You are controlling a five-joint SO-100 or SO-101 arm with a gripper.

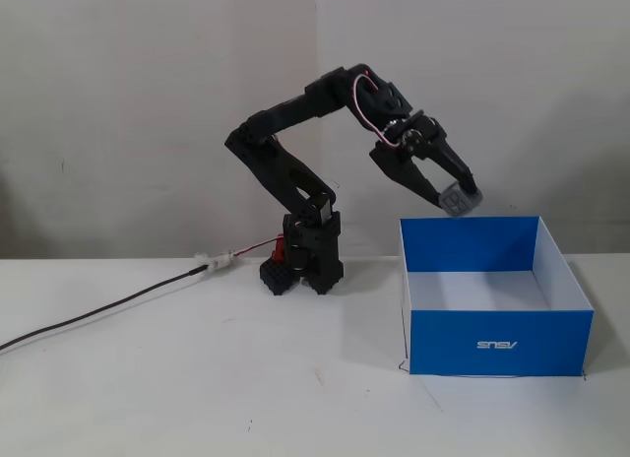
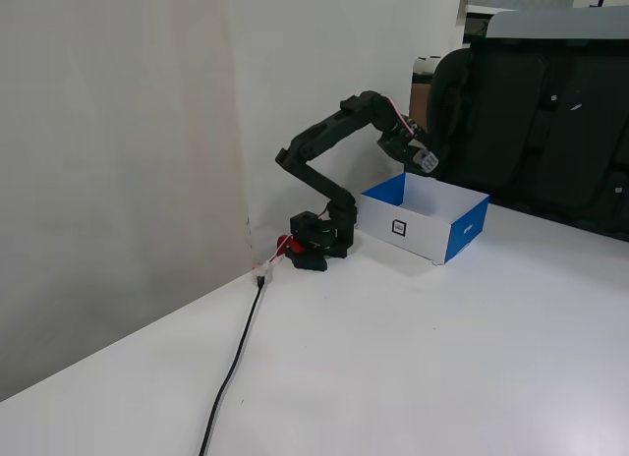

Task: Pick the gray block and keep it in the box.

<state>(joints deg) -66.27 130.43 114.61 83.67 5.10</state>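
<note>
Gray small cube block (image 1: 459, 198) held aloft, clamped in the black 2-finger gripper (image 1: 457, 199), above the far-left rim of the open blue cardboard box (image 1: 501, 344) in a fixed view; white floor lies below and forward.

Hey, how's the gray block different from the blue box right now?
The gray block is tiny; the box is far larger. The block is gray, the box blue with a white floor. The block hangs tilted in the gripper above the box's rim; the box sits flat on the table, open-topped.
</note>
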